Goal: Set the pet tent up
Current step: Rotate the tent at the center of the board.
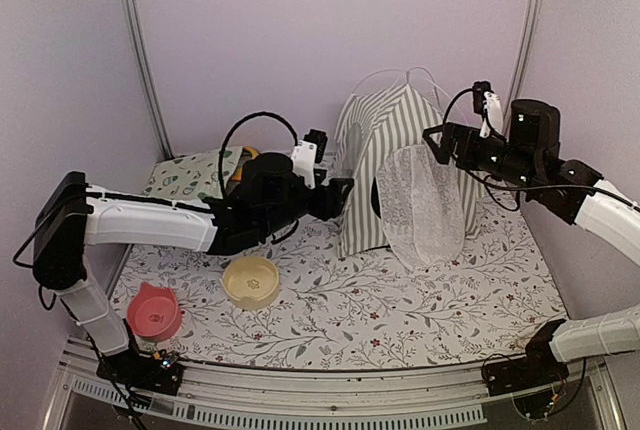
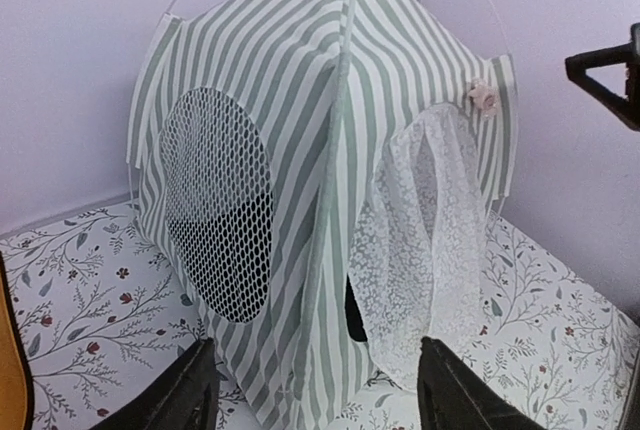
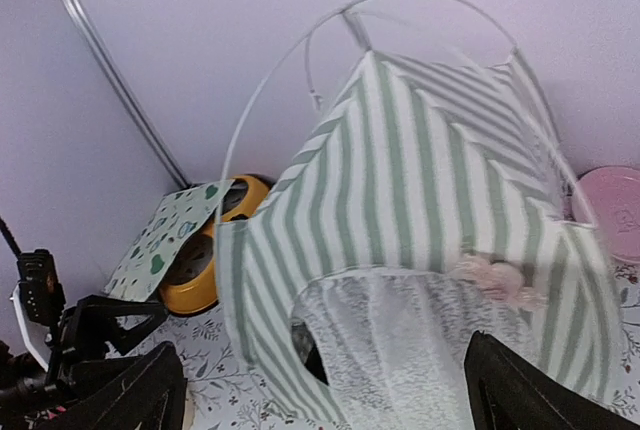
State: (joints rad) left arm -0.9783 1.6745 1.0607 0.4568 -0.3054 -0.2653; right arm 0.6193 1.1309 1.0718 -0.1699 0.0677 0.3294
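The pet tent [image 1: 400,155] stands upright at the back right of the table. It is grey-green and white striped, and thin white poles [image 1: 395,78] arch over its peak. Its sheer lace door flap [image 1: 422,205] hangs down the front. My left gripper [image 1: 342,193] sits at the tent's left edge, open. In the left wrist view the mesh window [image 2: 215,205] and the tent's lower corner lie beyond my left gripper [image 2: 318,355], nothing pinched. My right gripper [image 1: 437,145] hovers at the tent's upper right, open. In the right wrist view the tent [image 3: 420,190] lies beyond my right gripper [image 3: 322,355].
A cream bowl [image 1: 250,281] and a red bowl [image 1: 155,312] sit on the floral cloth at the front left. A cream mat with teal shapes [image 1: 195,172] lies at the back left, over an orange bowl [image 3: 205,255]. Metal posts [image 1: 140,50] stand at both rear corners.
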